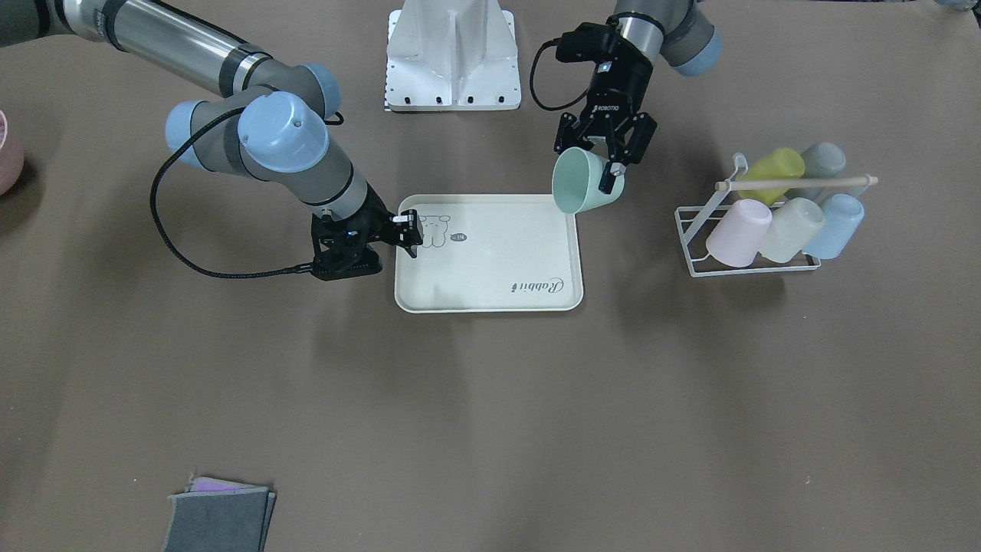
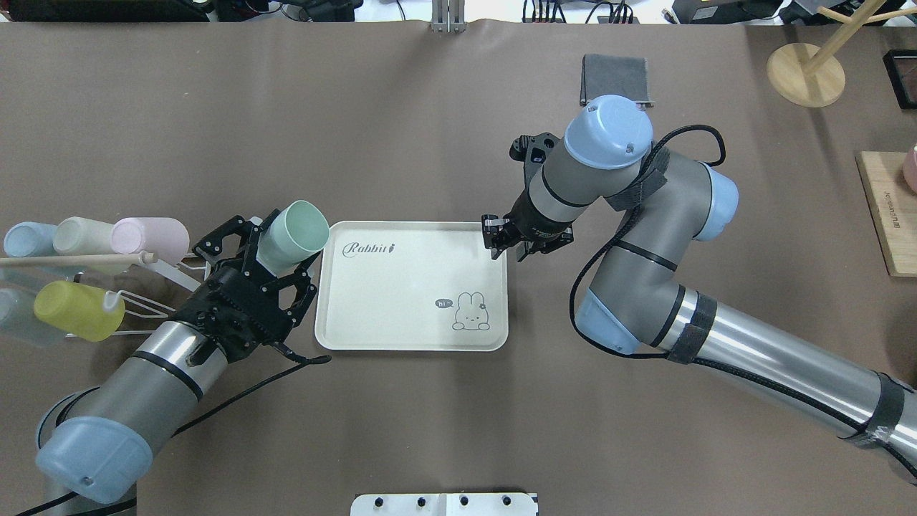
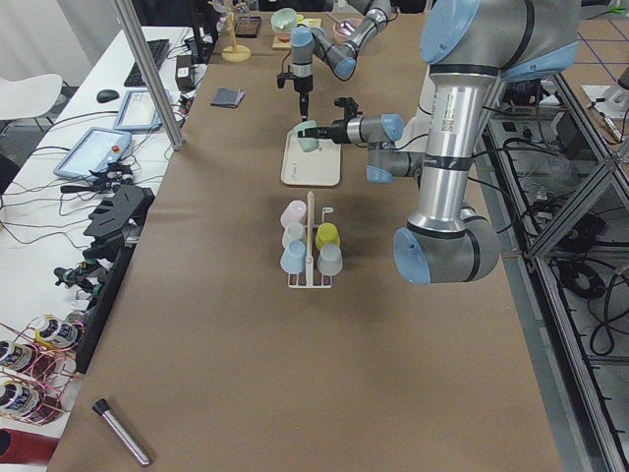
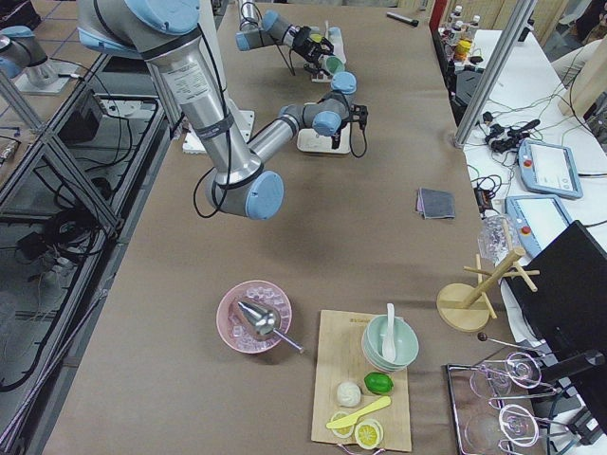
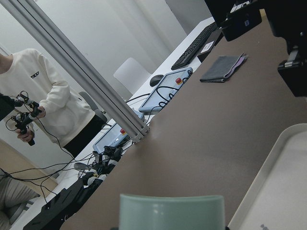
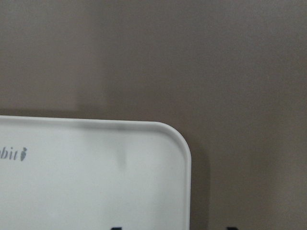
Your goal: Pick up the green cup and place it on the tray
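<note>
The green cup [image 1: 582, 184] is a mint tumbler, tilted with its mouth toward the tray. My left gripper [image 1: 596, 170] is shut on its body and holds it in the air over the tray's edge on my left side. In the overhead view the cup [image 2: 294, 231] sits in that gripper [image 2: 283, 247] just left of the cream tray [image 2: 401, 322]. The left wrist view shows the cup's rim [image 5: 171, 211]. My right gripper [image 2: 493, 239] is low over the tray's far right corner [image 6: 158, 129]. Its two tips show apart, with nothing between them. The tray [image 1: 490, 287] holds nothing.
A white wire rack [image 1: 747, 264] with several pastel cups lying on it stands to my left of the tray; it also shows in the overhead view [image 2: 154, 301]. A folded grey cloth [image 2: 615, 75] lies at the far side. A wooden stand [image 2: 806, 72] and board [image 2: 888, 215] are at the right.
</note>
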Available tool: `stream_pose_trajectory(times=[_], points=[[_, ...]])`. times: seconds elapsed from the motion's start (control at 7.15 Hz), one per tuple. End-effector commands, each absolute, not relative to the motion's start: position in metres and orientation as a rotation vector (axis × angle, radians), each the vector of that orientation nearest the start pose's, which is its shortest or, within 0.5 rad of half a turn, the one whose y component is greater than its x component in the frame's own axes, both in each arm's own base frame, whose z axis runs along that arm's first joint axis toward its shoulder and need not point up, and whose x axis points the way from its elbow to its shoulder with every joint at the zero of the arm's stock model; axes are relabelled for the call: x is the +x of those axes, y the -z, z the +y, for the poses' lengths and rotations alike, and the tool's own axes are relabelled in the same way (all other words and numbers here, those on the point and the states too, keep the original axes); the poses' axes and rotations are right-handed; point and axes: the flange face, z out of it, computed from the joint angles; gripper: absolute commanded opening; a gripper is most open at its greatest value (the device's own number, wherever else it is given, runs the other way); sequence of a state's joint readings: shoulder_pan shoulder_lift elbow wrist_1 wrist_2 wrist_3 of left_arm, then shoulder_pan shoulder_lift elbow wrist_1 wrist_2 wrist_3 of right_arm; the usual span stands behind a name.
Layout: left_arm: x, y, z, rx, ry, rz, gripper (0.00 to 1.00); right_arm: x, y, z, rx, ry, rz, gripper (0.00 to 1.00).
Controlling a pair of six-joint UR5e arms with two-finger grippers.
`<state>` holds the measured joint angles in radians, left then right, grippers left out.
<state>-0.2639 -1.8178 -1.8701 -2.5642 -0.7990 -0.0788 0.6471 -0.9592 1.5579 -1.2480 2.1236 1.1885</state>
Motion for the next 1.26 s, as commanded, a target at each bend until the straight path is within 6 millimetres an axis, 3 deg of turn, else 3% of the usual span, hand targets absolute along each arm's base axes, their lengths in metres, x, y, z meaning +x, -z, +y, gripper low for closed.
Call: stream_pose_trajectory(times=[0.0, 0.14, 0.28, 0.42, 0.56, 0.84, 1.12], points=[[0.497, -0.261, -0.367, 1.452, -0.311, 0.551, 0.00, -0.459, -0.275, -0.485, 0.025, 0.001, -1.034, 0.99], [0.522, -0.257, -0.385, 1.474, -0.289, 0.613, 0.00, -0.430, -0.295, -0.489, 0.039, 0.002, -1.007, 0.99], [0.529, -0.250, -0.389, 1.471, -0.267, 0.722, 0.00, -0.405, -0.297, -0.501, 0.056, 0.015, -0.962, 0.99], [0.542, -0.253, -0.389, 1.439, -0.229, 0.861, 0.00, -0.384, -0.304, -0.504, 0.070, 0.049, -0.919, 0.99], [0.542, -0.256, -0.386, 1.452, -0.232, 0.925, 0.00, -0.354, -0.307, -0.507, 0.091, 0.071, -0.886, 1.00], [0.546, -0.281, -0.373, 1.492, -0.237, 1.081, 0.00, -0.278, -0.318, -0.487, 0.101, 0.137, -0.848, 1.00], [0.555, -0.319, -0.369, 1.533, -0.225, 1.143, 0.00, -0.197, -0.351, -0.481, 0.099, 0.169, -0.879, 1.00]])
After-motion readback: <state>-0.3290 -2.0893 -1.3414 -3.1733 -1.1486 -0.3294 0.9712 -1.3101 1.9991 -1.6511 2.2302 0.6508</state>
